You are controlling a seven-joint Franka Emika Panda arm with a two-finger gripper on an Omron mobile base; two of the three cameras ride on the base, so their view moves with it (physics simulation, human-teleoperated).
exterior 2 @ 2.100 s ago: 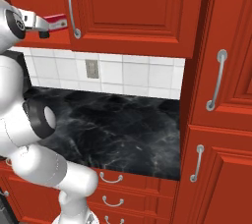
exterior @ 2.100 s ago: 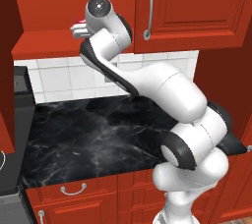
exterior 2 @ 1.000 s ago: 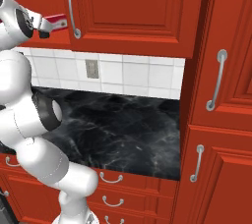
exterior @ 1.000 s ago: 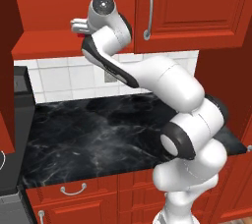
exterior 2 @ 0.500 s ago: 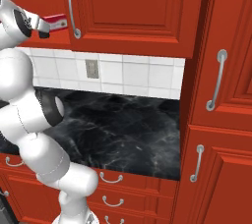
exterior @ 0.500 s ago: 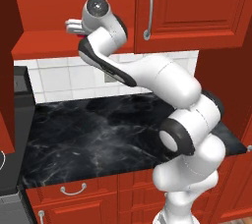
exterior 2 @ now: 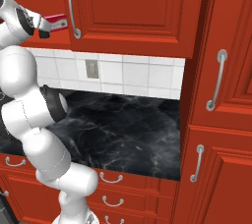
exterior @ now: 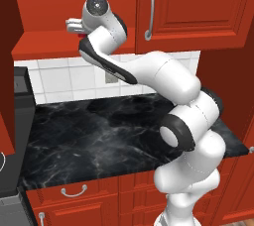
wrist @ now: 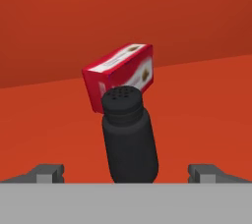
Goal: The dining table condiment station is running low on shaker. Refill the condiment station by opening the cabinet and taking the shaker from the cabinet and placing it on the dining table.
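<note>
In the hand view a black shaker (wrist: 129, 139) with a perforated cap stands upright on the red shelf of the cabinet (wrist: 197, 100), between my wide-apart fingertips (wrist: 49, 173). My gripper (wrist: 130, 171) is open around it and neither pad touches it. In the left base view the gripper (exterior: 74, 24) reaches into the cabinet's open left bay (exterior: 44, 2), beside the closed door (exterior: 198, 2). In the right base view the gripper (exterior 2: 45, 27) sits left of that door (exterior 2: 133, 7). The dining table is out of view.
A red and white box (wrist: 120, 73) stands tilted just behind the shaker. An open door panel (exterior: 7, 71) hangs at the far left. Below lie a black marble worktop (exterior: 99, 136), white tiles (exterior 2: 133, 78), drawers (exterior 2: 113, 188) and a tall red unit (exterior 2: 221, 95).
The hand has edged a little further into the cabinet while the elbow rose. The jaws have stayed open.
</note>
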